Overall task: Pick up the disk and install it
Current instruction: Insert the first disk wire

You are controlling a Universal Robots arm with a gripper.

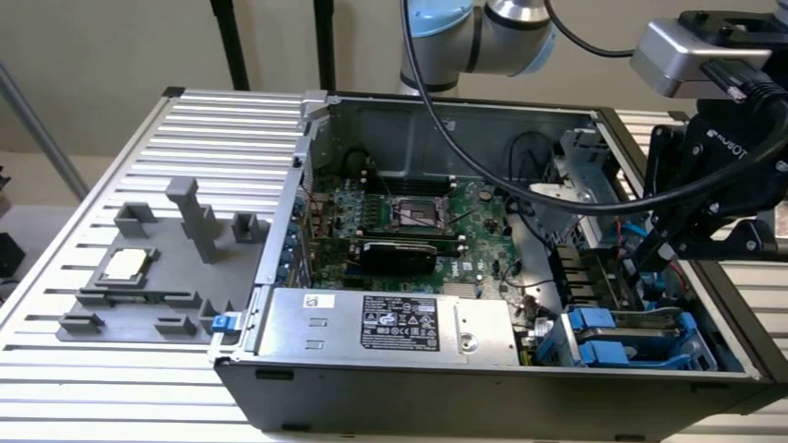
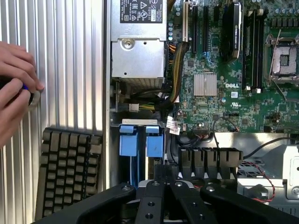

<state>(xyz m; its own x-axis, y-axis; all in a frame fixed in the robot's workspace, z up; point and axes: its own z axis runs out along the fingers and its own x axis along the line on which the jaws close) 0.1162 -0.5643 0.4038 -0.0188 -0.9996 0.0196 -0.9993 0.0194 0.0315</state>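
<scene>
Ribbed aluminium tabletop (image 1: 148,129) with an open grey metal desktop computer case (image 1: 493,388) on it, lid off, green motherboard (image 1: 407,208) exposed. Large grey power-supply box with black label (image 1: 382,323) sits along the case's near wall. The disk (image 1: 634,337), a silver-grey hard drive in a bright blue plastic carrier, lies in the drive bay in the case's near corner on the exterior view's right, just beside the power supply. Wrist view shows two blue carrier handles (image 2: 128,140) side by side there.

Black robot gripper (image 1: 652,263) hangs inside the case just above the bay, over the carrier end away from the handles. Its fingers are drawn fully together (image 2: 163,182); can't tell whether they pinch any part of the carrier.

Grey plastic fixture (image 1: 161,277) on the exterior view's left holds a small square silver CPU chip (image 1: 127,266). In the wrist view a person's hand (image 2: 14,88) rests on the tabletop outside the case, near a dark keyboard (image 2: 67,172).
</scene>
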